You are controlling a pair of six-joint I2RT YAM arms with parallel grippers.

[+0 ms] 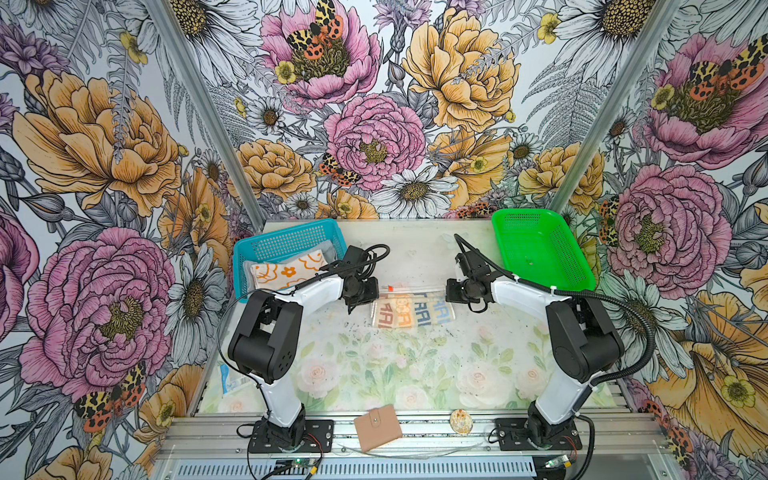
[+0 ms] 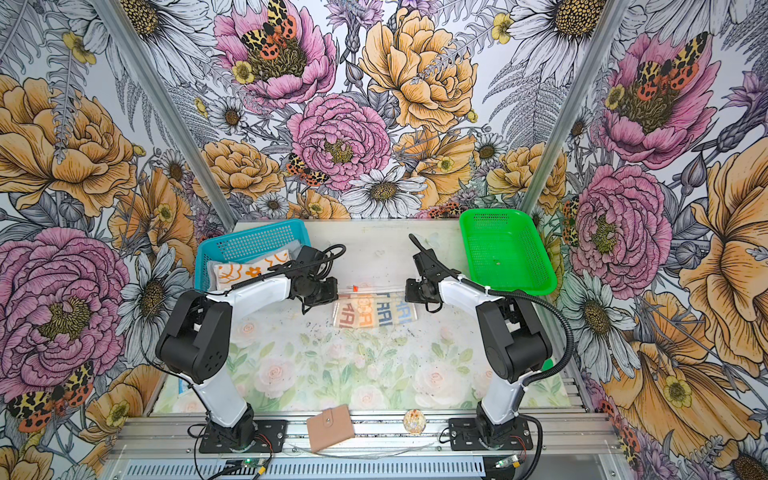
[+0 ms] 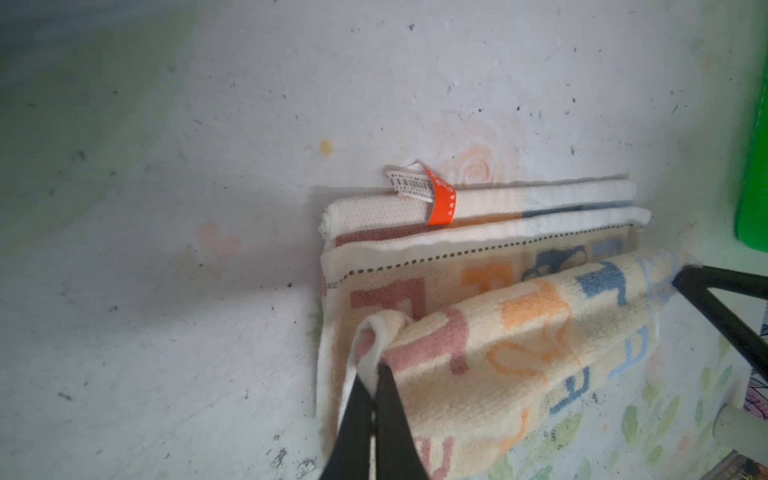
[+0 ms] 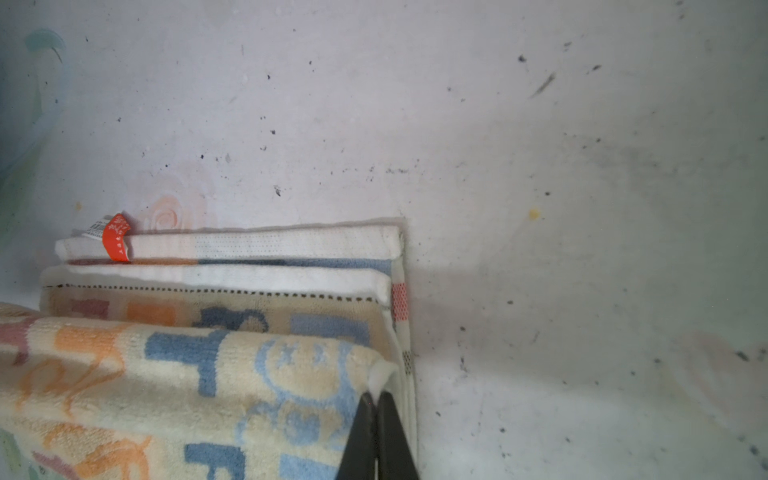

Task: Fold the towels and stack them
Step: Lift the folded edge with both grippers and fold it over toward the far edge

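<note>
Floral table (image 1: 415, 374), flowered walls (image 1: 374, 124); lettered towel (image 1: 409, 312) mid-table, mid-fold; left gripper (image 3: 374, 368) and right gripper (image 4: 376, 395) each clamped tight on a corner of its lifted edge; next, I judge: lay edge square on tagged hem (image 3: 498, 199), release together.

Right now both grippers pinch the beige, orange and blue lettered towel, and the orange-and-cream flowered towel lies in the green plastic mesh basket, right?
Not the green one: the orange-and-cream flowered towel lies in the blue plastic mesh basket, as both top views show. The left gripper and right gripper do pinch the lettered towel.
</note>
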